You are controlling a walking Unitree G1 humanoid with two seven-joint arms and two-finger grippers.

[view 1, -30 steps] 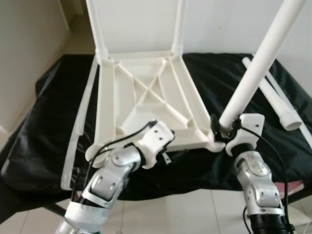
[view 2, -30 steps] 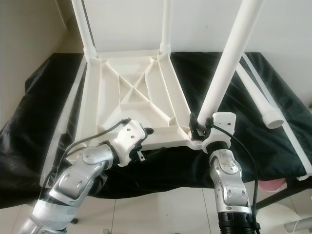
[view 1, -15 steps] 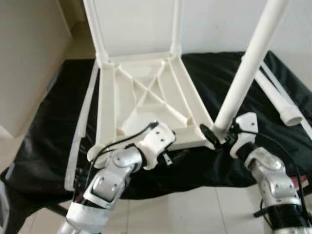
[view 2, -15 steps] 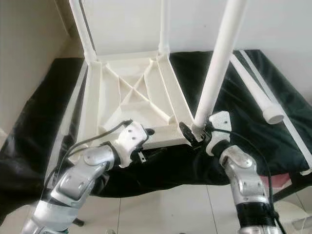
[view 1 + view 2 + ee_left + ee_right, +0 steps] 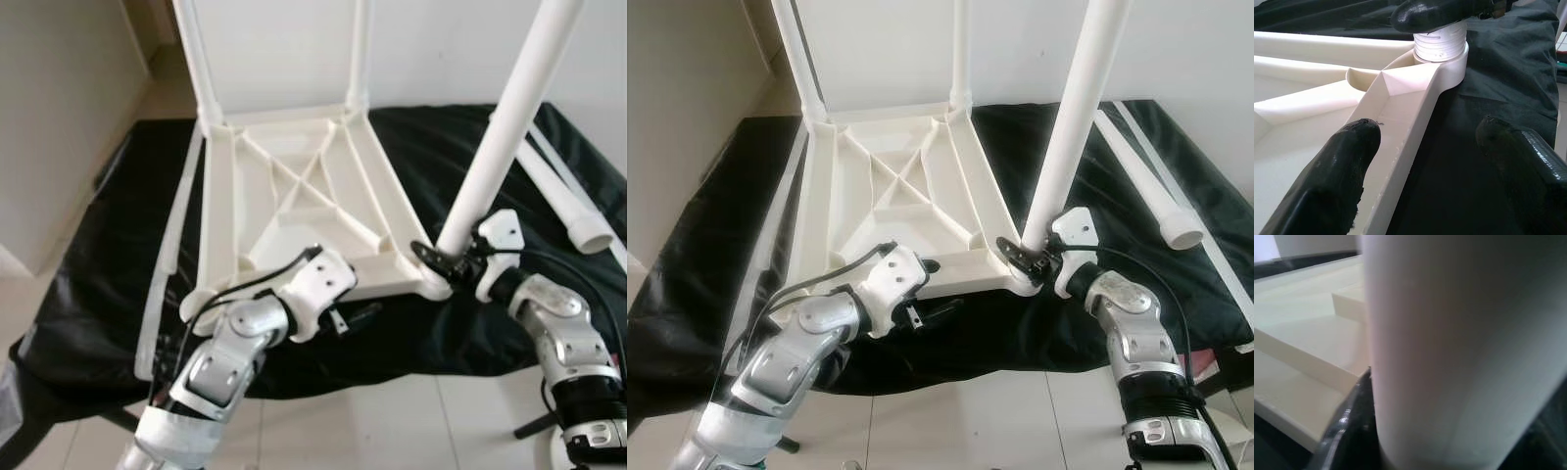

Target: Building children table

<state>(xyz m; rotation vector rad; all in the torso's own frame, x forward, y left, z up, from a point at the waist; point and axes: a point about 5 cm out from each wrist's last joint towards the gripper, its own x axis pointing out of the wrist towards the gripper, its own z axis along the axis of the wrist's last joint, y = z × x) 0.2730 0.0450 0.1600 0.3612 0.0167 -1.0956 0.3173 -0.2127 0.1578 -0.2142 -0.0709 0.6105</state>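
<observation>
White tabletop (image 5: 294, 196): two legs (image 5: 358, 49) fitted at 12 o'clock; right gripper (image 5: 1036, 257) fingers clamp third leg (image 5: 1073, 117) in its 4 o'clock socket; left gripper (image 5: 1435, 147) fingers spread, empty; spare leg (image 5: 563, 196) unfitted.

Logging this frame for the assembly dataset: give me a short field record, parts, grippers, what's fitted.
table top: upside down on black cloth, ribbed underside up
fitted legs: two upright at the far corners
leg in work: white leg, tilted, its threaded end in the near right corner socket
right gripper: shut on that leg near its base
left gripper: open, straddling the near edge rail
spare leg: one loose leg lying on the cloth, right side
</observation>
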